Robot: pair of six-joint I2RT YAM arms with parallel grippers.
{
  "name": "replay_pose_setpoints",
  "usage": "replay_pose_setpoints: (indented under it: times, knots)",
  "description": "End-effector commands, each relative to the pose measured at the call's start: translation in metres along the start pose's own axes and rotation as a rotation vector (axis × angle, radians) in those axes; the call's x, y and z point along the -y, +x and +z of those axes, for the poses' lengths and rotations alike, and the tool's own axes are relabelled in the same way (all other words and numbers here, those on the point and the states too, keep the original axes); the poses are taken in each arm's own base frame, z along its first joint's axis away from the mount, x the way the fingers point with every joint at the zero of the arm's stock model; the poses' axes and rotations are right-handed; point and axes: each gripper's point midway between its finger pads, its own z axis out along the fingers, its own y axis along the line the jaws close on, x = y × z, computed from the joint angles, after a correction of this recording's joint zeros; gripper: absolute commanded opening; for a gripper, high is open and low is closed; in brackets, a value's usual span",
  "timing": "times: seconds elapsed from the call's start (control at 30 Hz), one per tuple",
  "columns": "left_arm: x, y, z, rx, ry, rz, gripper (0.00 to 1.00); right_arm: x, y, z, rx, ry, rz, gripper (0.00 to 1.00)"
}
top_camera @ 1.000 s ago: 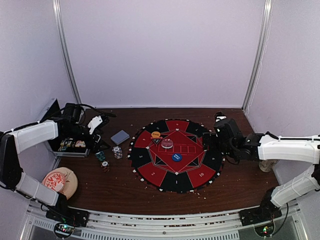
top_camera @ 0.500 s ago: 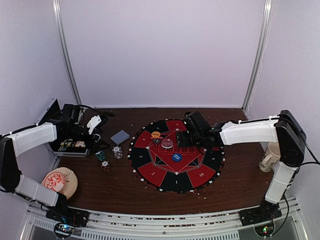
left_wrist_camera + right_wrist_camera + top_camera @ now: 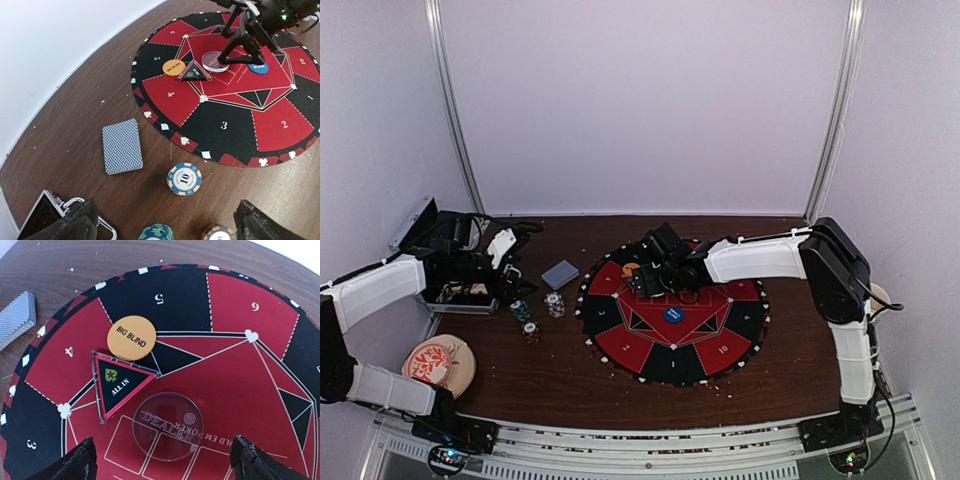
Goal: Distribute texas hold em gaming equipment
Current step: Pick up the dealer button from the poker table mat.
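Jaws on R gripper (image 3: 165, 460) spread wide astride clear dealer disc (image 3: 167, 426) on mat (image 3: 225, 315), ready for my pinch; L gripper (image 3: 167, 225) hangs open over chips (image 3: 184, 178) beside cards (image 3: 122, 146), out of the way.

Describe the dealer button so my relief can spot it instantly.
Find the large round red-and-black mat mid-table. Near its centre sit an orange round disc, a blue round disc, a black-and-red triangular plaque and a clear round plastic disc. The dealer button is the clear one: see-through, lettered DEALER.
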Motion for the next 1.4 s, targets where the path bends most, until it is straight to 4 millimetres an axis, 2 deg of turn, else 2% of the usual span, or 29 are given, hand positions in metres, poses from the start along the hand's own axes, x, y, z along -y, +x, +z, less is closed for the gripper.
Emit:
replay_pose_setpoints:
  times: [0.0, 0.37, 0.53, 0.63, 0.93, 1.13, 1.37]
  knots:
    - [-0.004, -0.010, -0.004, 0.045, -0.030, 0.015, 0.98, -0.003, 0.009, 0.013, -0.038, 0.018, -0.036, 0.94]
    - [-0.003, -0.009, -0.004, 0.050, -0.029, 0.012, 0.98, 0.007, 0.021, 0.045, -0.060, 0.121, -0.069, 0.89]
    - [-0.003, -0.011, -0.005, 0.055, -0.031, 0.015, 0.98, 0.008, 0.027, 0.058, -0.073, 0.136, -0.071, 0.80]
    - [-0.003, -0.011, -0.005, 0.055, -0.033, 0.015, 0.98, 0.008, 0.029, 0.058, -0.084, 0.138, -0.065, 0.76]
    - [-0.002, -0.010, -0.004, 0.057, -0.026, 0.016, 0.98, 0.011, 0.036, 0.040, -0.098, 0.123, -0.052, 0.77]
    - [-0.002, -0.010, -0.003, 0.056, -0.026, 0.016, 0.98, 0.014, 0.042, 0.039, -0.098, 0.125, -0.049, 0.76]
    - [-0.003, -0.009, -0.003, 0.053, -0.027, 0.014, 0.98, 0.013, 0.037, 0.044, -0.072, 0.132, -0.066, 0.66]
